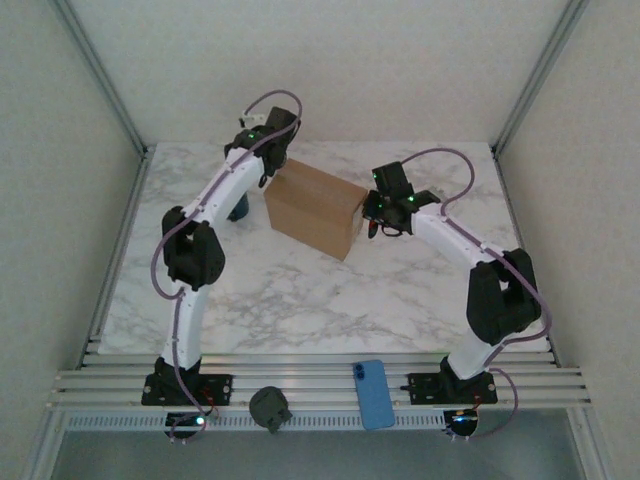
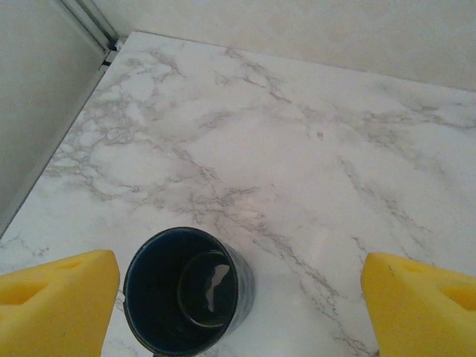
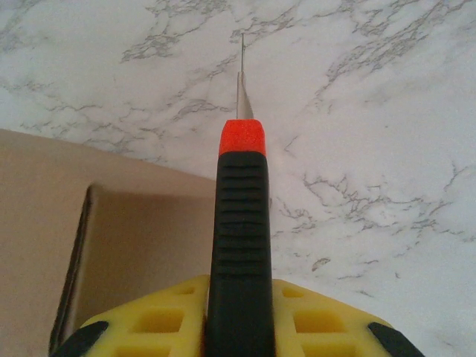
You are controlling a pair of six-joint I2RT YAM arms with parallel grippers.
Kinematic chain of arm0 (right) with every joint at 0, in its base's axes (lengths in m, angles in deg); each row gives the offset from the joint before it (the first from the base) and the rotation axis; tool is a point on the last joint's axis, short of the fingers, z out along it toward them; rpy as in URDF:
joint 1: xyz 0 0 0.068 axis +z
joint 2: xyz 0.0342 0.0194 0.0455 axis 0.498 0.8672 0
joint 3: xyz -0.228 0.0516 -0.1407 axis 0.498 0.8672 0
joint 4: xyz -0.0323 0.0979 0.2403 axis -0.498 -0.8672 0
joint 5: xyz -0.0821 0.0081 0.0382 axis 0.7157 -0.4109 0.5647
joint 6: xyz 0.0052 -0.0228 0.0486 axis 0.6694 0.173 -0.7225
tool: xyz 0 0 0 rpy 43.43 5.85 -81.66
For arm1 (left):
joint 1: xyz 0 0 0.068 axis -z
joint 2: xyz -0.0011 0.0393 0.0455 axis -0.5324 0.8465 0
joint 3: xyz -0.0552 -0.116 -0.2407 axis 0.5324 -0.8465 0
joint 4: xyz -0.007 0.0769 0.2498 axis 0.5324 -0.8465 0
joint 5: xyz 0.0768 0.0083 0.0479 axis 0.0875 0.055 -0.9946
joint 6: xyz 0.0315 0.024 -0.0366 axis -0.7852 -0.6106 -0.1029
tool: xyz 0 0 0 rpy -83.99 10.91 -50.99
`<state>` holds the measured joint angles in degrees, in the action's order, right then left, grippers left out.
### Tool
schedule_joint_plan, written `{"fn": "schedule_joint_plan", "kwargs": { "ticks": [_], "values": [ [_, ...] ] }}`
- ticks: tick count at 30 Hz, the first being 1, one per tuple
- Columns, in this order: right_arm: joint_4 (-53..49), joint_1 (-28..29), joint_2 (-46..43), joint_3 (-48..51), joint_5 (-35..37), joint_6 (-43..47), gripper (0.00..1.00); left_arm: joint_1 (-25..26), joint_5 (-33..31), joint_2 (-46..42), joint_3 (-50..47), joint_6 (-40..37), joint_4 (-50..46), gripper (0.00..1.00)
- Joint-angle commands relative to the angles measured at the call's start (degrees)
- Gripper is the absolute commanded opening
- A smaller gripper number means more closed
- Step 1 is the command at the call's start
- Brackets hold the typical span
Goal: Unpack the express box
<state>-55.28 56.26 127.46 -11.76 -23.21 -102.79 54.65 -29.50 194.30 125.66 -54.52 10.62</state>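
Observation:
The express box (image 1: 315, 208), a plain brown carton, stands on the marble table with its top shut. My right gripper (image 1: 378, 222) is at its right end, shut on a utility knife (image 3: 239, 245) with a black handle, red collar and thin blade pointing out over the marble. The box's side (image 3: 111, 223) lies just left of the knife. My left gripper (image 1: 268, 170) hangs by the box's back left corner. It is open, with yellow fingers (image 2: 56, 305) wide apart above a dark blue mug (image 2: 186, 290) standing upright near the left finger.
A blue phone (image 1: 374, 393) and a black round object (image 1: 269, 407) lie on the aluminium rails at the near edge. Grey walls and slanted frame posts (image 1: 100, 75) close in the table. Bare marble (image 1: 300, 290) stretches in front of the box.

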Motion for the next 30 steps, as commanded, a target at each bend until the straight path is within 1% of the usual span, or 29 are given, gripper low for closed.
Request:
{"fn": "schedule_joint_plan", "kwargs": {
  "ticks": [1,4,7,11,14,17,18,20,22,24,25,28,30],
  "values": [
    [0.9,0.0,-2.3,0.5,-0.4,1.4,0.0,0.5,-0.4,1.2,-4.6,1.1,-2.6,0.83],
    [0.1,-0.1,-2.8,0.1,-0.5,2.0,0.0,0.5,-2.6,-0.9,-8.2,1.9,-1.6,0.84],
    [-0.9,-0.8,-4.3,0.4,0.0,2.7,0.0,0.0,-3.3,-3.2,-8.6,1.6,-0.4,0.84],
    [-1.9,-2.6,-7.9,2.2,0.4,3.7,0.0,-0.4,-4.5,-4.4,-2.2,0.3,-2.6,0.84],
    [-3.2,-4.0,-10.8,3.3,0.1,5.1,0.0,-0.7,-2.4,-5.3,2.8,-1.2,-4.6,0.83],
    [-5.2,-5.9,-14.0,4.3,-2.1,7.1,0.0,-0.9,5.3,-7.9,4.4,-2.6,-5.6,0.84],
    [-5.9,-6.7,-15.1,4.6,-3.4,7.8,0.0,-1.0,9.4,-9.1,4.0,-3.3,-5.5,0.83],
    [-7.3,-7.9,-16.7,4.9,-6.4,9.4,0.0,-1.4,20.0,-11.6,2.1,-4.8,-5.0,0.85],
    [-9.1,-9.0,-18.0,4.9,-10.4,11.1,0.0,-2.1,34.9,-13.3,-1.2,-6.9,-4.0,0.86],
    [-9.5,-10.1,-19.0,5.3,-15.6,11.9,0.0,-2.2,46.0,-13.6,-4.5,-9.0,-3.1,0.86],
    [-9.2,-10.7,-19.5,5.7,-19.1,12.0,0.0,-2.3,50.4,-13.3,-6.2,-9.8,-2.4,0.86],
    [-7.1,-12.0,-20.9,7.0,-28.8,12.0,0.0,-2.5,56.2,-11.4,-8.3,-11.5,-2.2,0.86],
    [-5.8,-12.4,-22.3,8.0,-33.0,12.0,0.0,-3.0,57.2,-10.2,-8.5,-12.0,-2.7,0.86]
  ]
}}
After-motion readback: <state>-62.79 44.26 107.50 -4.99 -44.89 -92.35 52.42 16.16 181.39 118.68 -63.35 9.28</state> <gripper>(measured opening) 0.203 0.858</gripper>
